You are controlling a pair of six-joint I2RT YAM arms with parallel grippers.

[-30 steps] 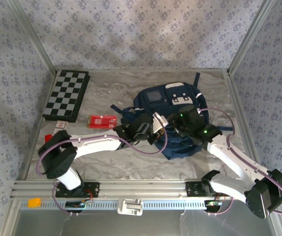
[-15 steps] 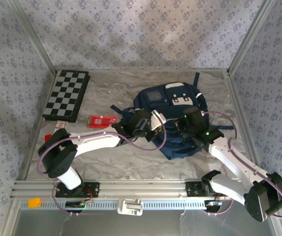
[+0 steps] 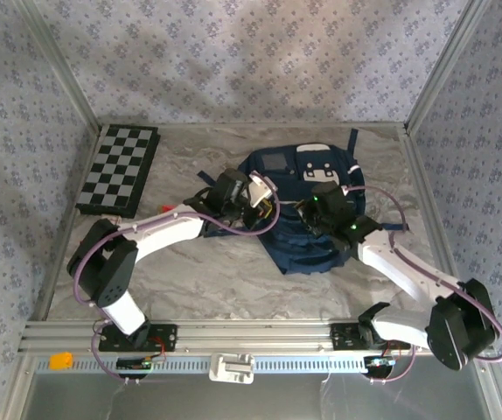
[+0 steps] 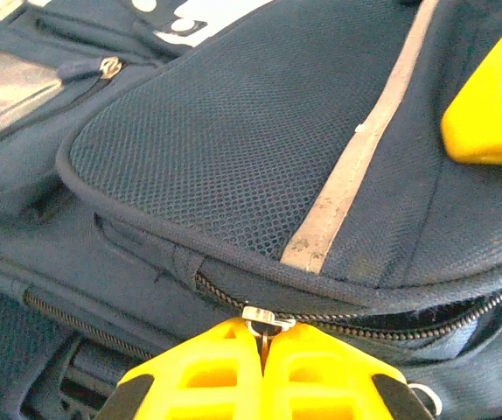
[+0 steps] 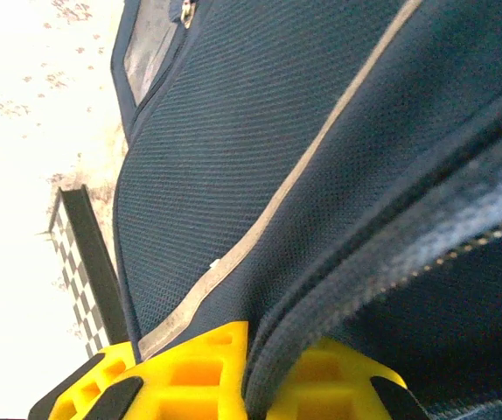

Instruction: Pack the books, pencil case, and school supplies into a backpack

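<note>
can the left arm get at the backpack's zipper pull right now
Yes, it seems so: the left fingers are shut on the zipper pull at the backpack opening, with nothing in between.

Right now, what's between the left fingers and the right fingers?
In the top external view, the backpack's navy cloth lies between them. The left fingers pinch its zipper pull; the right fingers clamp a seam.

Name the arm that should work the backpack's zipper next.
Left. The left fingers are shut on the zipper pull of the backpack. The right fingers clamp a folded edge of the bag, so that arm looks better suited to bracing it.
</note>
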